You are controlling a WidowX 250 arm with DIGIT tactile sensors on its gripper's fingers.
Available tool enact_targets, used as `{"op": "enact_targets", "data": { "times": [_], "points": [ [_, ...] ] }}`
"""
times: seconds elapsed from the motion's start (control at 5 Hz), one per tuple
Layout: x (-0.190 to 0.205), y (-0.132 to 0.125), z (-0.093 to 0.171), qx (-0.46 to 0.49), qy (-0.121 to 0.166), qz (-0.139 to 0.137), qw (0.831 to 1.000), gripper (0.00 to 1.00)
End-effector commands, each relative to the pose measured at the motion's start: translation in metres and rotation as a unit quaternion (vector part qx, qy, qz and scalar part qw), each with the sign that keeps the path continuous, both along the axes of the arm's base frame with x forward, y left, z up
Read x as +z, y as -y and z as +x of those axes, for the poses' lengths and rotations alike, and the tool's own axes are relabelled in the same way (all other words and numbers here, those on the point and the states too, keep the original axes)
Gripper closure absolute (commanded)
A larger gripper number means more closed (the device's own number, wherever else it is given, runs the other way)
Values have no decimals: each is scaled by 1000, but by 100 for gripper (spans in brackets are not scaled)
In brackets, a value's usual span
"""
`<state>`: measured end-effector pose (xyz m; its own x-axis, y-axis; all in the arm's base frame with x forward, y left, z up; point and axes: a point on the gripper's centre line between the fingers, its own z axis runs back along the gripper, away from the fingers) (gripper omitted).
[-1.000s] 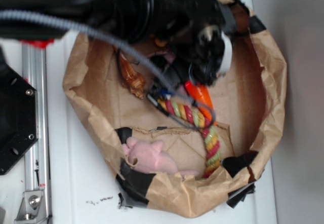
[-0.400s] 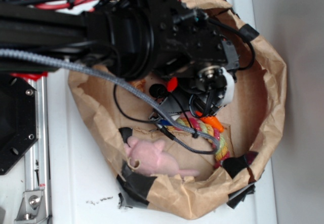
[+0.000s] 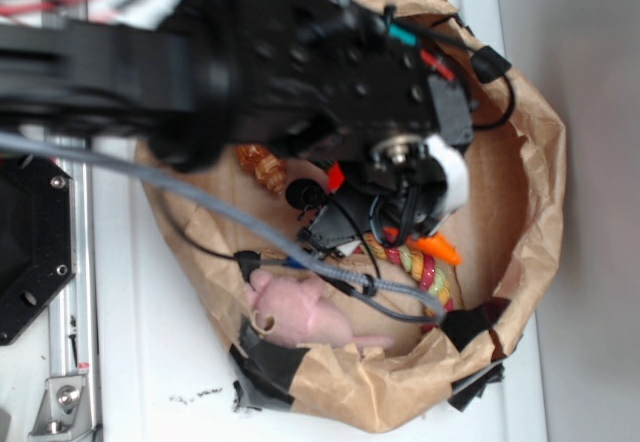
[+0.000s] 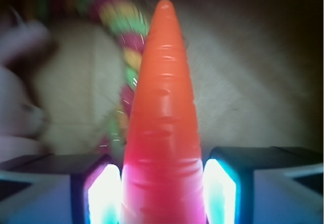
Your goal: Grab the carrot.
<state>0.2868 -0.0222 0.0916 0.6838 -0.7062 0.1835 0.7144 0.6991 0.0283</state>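
A: Nearest the wrist camera, what did the gripper [image 4: 163, 183] have?

B: The carrot [image 4: 163, 127], clamped between both pads [image 4: 104, 196] (glowing from glare), its tip pointing to twelve o'clock.

A: And beyond it?

B: The rope toy [image 4: 125, 46] ran behind the carrot toward eleven o'clock, and a blurred pink toy [image 4: 15, 107] sat at nine. From outside, the carrot [image 3: 440, 250] poked out toward four o'clock under the arm, above the rope toy [image 3: 425, 274], inside the paper bag [image 3: 535, 152].
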Motion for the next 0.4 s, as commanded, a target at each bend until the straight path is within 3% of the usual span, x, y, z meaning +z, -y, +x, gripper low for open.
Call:
{"op": "enact_targets", "data": {
  "times": [0.0, 0.2],
  "points": [
    [116, -5, -2, 89, 8, -19, 996, 100],
    [134, 1, -13, 82, 0, 2, 997, 100]
  ]
}}
